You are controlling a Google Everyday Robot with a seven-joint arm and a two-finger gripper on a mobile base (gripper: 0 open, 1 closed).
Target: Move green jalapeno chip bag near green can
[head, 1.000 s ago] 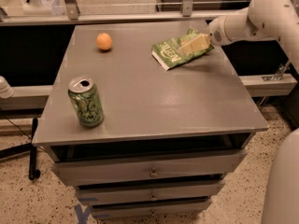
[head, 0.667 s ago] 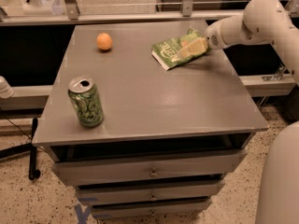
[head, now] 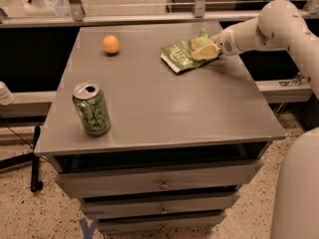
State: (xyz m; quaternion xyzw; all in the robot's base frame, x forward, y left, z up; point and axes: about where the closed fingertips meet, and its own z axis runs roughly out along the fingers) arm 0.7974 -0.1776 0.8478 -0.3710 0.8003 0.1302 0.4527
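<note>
The green jalapeno chip bag lies at the back right of the grey cabinet top, flat, with white lettering. My gripper reaches in from the right and sits on the bag's right end, its pale fingers closing on the bag. The green can stands upright near the front left corner, silver top open, far from the bag.
An orange ball sits at the back left of the top. My white arm crosses the right edge. Drawers are below the front edge. A metal rail runs behind the cabinet.
The arm has shifted slightly and lowered its elbow; the gripper stays at the bag's right end. The bag, can and ball have not visibly moved.
</note>
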